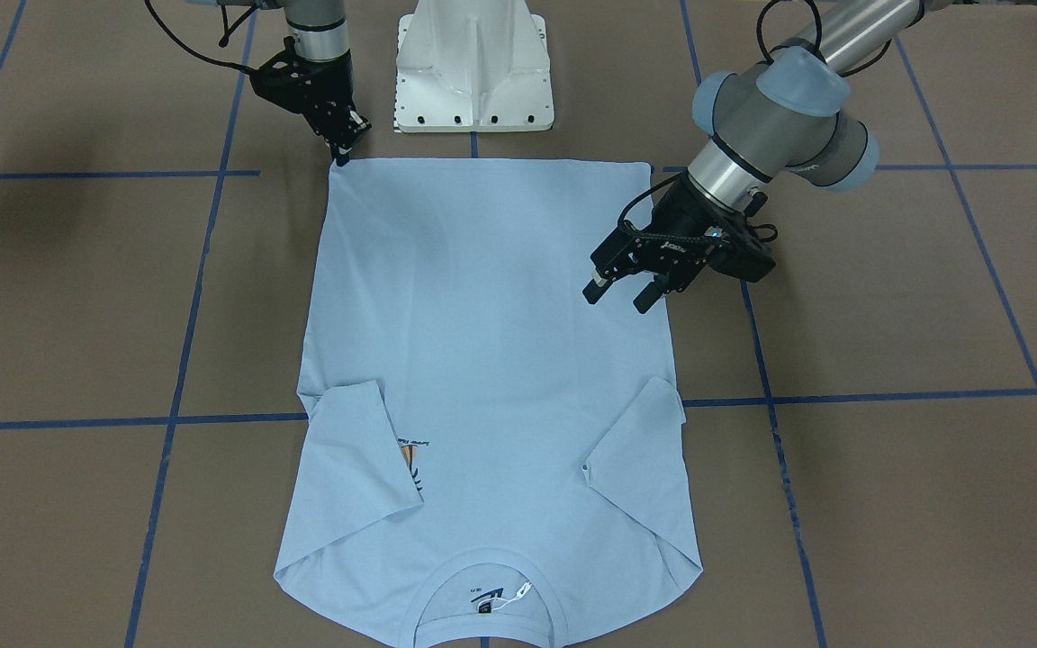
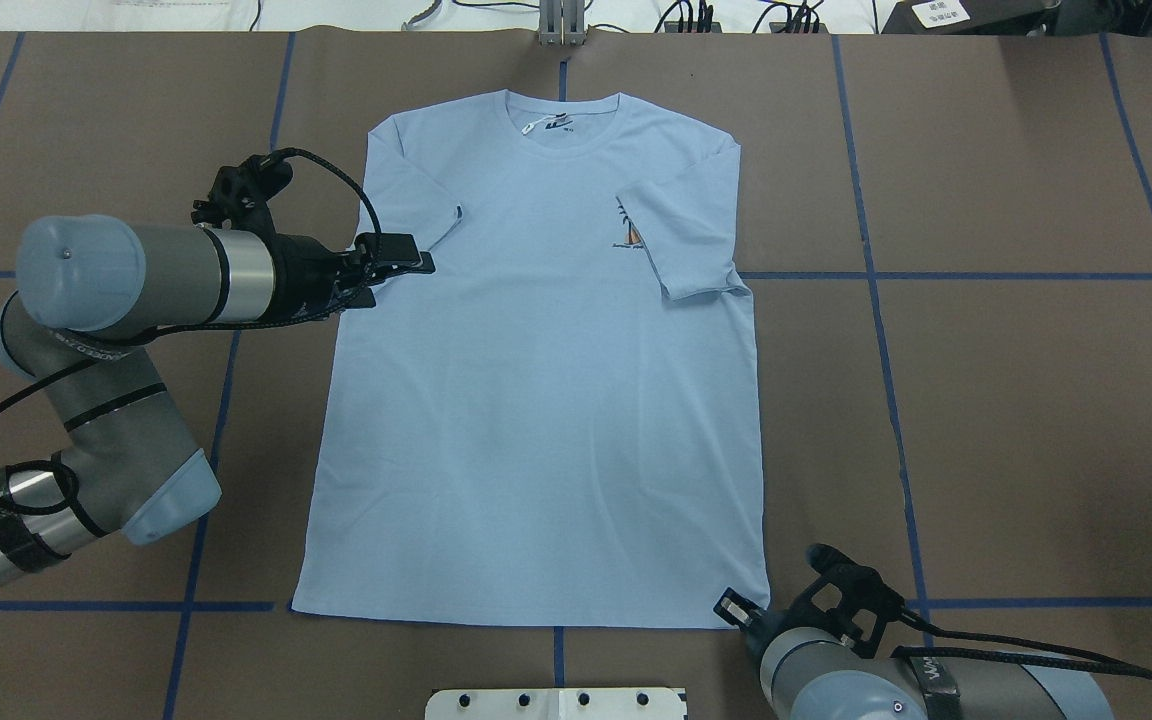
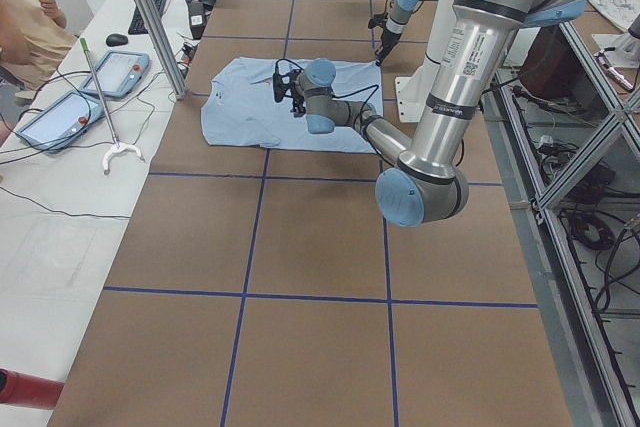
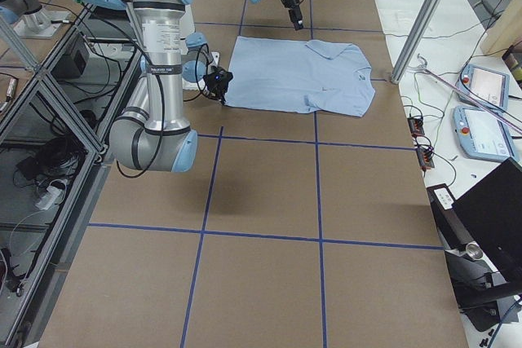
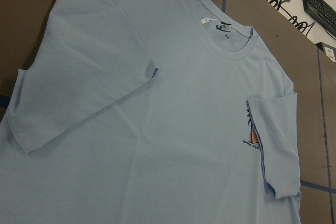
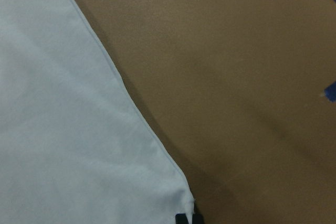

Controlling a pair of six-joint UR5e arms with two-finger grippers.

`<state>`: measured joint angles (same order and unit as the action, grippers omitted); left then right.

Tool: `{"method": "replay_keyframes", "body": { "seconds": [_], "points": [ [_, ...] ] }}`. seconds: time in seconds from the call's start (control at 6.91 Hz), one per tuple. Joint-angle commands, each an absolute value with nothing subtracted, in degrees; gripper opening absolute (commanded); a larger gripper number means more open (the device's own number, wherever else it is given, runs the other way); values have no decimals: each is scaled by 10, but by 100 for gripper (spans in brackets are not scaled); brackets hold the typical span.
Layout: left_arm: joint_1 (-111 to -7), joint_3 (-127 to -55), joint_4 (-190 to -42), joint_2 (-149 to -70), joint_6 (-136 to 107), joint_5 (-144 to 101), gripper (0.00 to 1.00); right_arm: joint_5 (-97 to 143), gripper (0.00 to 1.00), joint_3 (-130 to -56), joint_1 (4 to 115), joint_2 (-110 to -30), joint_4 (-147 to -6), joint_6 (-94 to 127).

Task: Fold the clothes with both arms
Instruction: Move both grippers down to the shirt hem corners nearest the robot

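**One corner pinched, the other hand not on the cloth**

The light blue T-shirt lies flat and face up in the middle of the brown table. Its hem is at the near end by the white pedestal base, and its collar is at the far end. Both sleeves are turned in over the chest, and one half covers the chest print.

The right gripper is down at the hem's right corner. Its fingers look drawn together on the very tip of the fabric, and the wrist view shows the corner puckered between two dark tips. The left gripper hangs over the shirt's left side, roughly halfway between hem and sleeve. Its fingers are spread and hold nothing.

The likely trouble comes from that mismatch. If the right arm lifts before the left has a matching hold, the hem will probably rise on one side only. The body would then swing or drag sideways across the table, and the fold line would come out crooked.

The right-hand pinch looks thin, with little cloth between the fingers, so a quick pull could slip it free or raise the top layer alone. The loose sleeves could also flop back out if the cloth is jerked. A low approach by the left fingers over the shirt could snag it and bunch it up.
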<state>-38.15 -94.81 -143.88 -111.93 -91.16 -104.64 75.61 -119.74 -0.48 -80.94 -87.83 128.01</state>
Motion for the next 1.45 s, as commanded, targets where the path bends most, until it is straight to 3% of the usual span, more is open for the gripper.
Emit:
{"method": "replay_keyframes", "body": {
  "seconds": [0.0, 0.14, 0.58, 1.01, 1.16, 1.3],
  "points": [
    [-381, -953, -1438, -1120, -926, -1053, 99, 756, 0, -1199, -2, -809, -880, 1279],
    [-363, -965, -1437, -1113, -987, -1053, 98, 756, 0, -1209, -2, -810, -880, 1278],
    [-243, -1123, -1374, -944, -998, -1005, 97, 783, 0, -1261, 3, -835, -879, 1276],
    [-154, -1190, -1191, -926, -1020, -939, 90, 786, 0, -1259, 3, -831, -877, 1275],
    [-136, -1190, -1157, -925, -1045, -939, 80, 786, 0, -1259, 3, -832, -877, 1274],
    [-118, -1187, -1138, -925, -1051, -939, 79, 786, 0, -1259, 3, -831, -877, 1274]
  ]
}}
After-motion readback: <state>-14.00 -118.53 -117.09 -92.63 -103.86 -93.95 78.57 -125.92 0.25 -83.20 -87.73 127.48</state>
